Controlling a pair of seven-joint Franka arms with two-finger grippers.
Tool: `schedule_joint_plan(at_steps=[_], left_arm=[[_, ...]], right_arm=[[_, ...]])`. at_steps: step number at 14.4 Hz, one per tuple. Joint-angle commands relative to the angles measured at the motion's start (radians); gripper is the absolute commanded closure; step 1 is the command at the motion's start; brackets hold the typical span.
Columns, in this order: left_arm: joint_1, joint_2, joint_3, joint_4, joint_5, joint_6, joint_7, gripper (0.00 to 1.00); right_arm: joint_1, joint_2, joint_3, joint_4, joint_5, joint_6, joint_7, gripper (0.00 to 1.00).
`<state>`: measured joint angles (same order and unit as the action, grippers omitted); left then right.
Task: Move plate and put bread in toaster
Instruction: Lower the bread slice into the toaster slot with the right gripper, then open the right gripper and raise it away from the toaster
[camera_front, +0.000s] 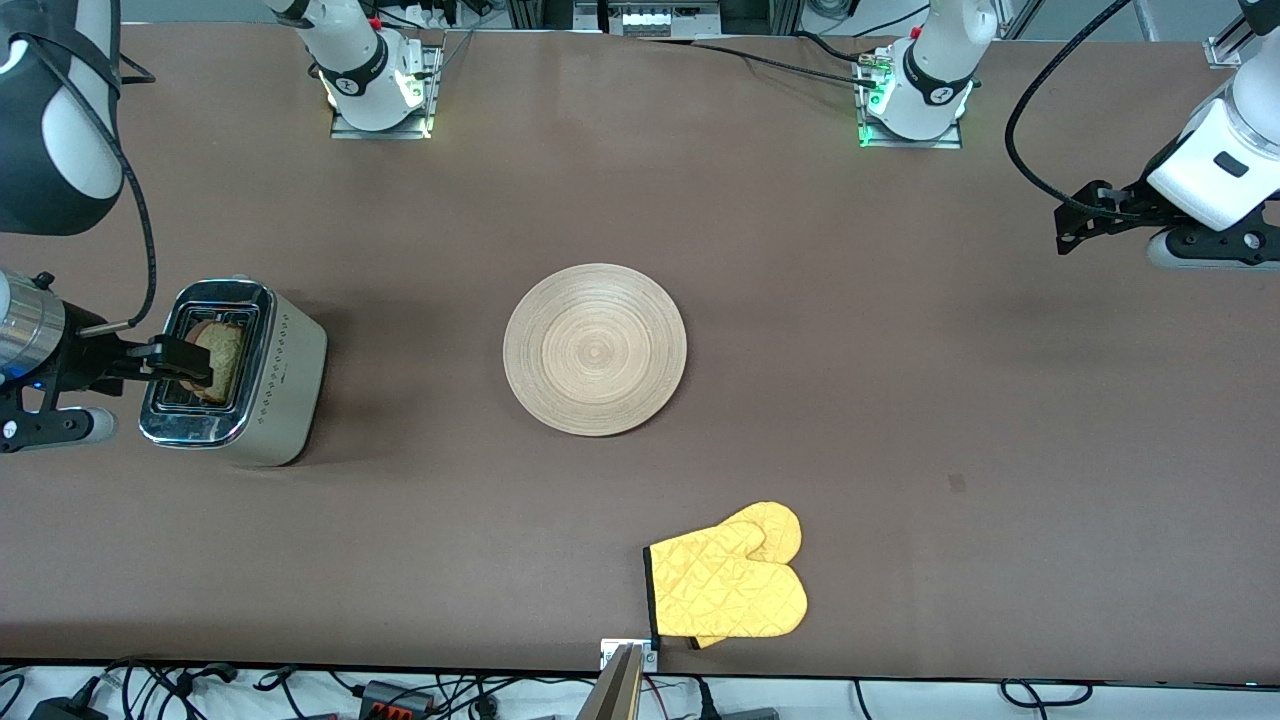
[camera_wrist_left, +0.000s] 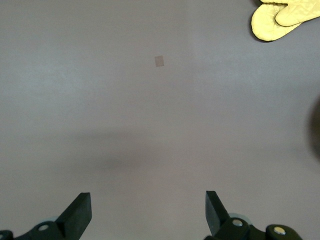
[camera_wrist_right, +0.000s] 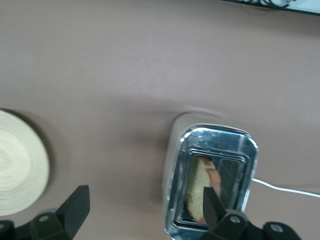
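You have one round, flat, light tan wooden plate (camera_front: 595, 349) with fine concentric ring grain lying in the middle of the matte brown table (camera_front: 900, 420). Toward the right arm's end of the table stands one boxy two-slot toaster (camera_front: 240, 375) with beige sides, a row of small dots along its side and a shiny chrome top; a thin white cord (camera_wrist_right: 287, 189) trails from it in the right wrist view. The single slice of pale speckled bread (camera_front: 222, 360) with a brown crust sits tilted in a slot of the toaster, its upper part still showing above the chrome.

Your right claw (camera_front: 182, 361) is over the toaster top, well above the bread, with its black fingers spread apart and gripping nothing. Your left claw (camera_wrist_left: 145, 212) waits above bare table at the left arm's end, fingers wide apart and empty.

Two overlapping quilted yellow oven mitts (camera_front: 730, 580) with black cuff edges lie flat nearer the front camera than the plate. A small square patch (camera_wrist_left: 159, 61) marks the table surface.
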<state>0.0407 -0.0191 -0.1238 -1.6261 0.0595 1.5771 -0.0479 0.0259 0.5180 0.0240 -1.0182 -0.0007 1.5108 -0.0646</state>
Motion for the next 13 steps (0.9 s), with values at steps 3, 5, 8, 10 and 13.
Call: schedule_joint_plan(at_steps=[3,5,8,10,13], left_arm=[[0.002,0.018,-0.002,0.029,-0.003,-0.006,-0.007,0.0],[0.002,0.018,-0.002,0.029,-0.003,-0.009,-0.007,0.0],[0.001,0.018,-0.002,0.029,-0.001,-0.008,-0.007,0.0],[0.002,0.018,-0.002,0.029,-0.003,-0.009,-0.006,0.0],[0.002,0.018,-0.002,0.029,-0.003,-0.011,-0.007,0.0]], right_arm=[[-0.05,-0.001,0.01,0.02,0.059,-0.134,-0.007,0.0],[-0.05,-0.018,0.011,0.02,0.053,-0.144,-0.131,0.0],[-0.053,-0.015,0.004,0.02,0.059,-0.139,-0.192,0.0],[-0.053,-0.015,0.005,0.02,0.071,-0.116,-0.189,0.0],[-0.058,-0.013,-0.004,0.021,0.071,-0.083,-0.19,0.0]])
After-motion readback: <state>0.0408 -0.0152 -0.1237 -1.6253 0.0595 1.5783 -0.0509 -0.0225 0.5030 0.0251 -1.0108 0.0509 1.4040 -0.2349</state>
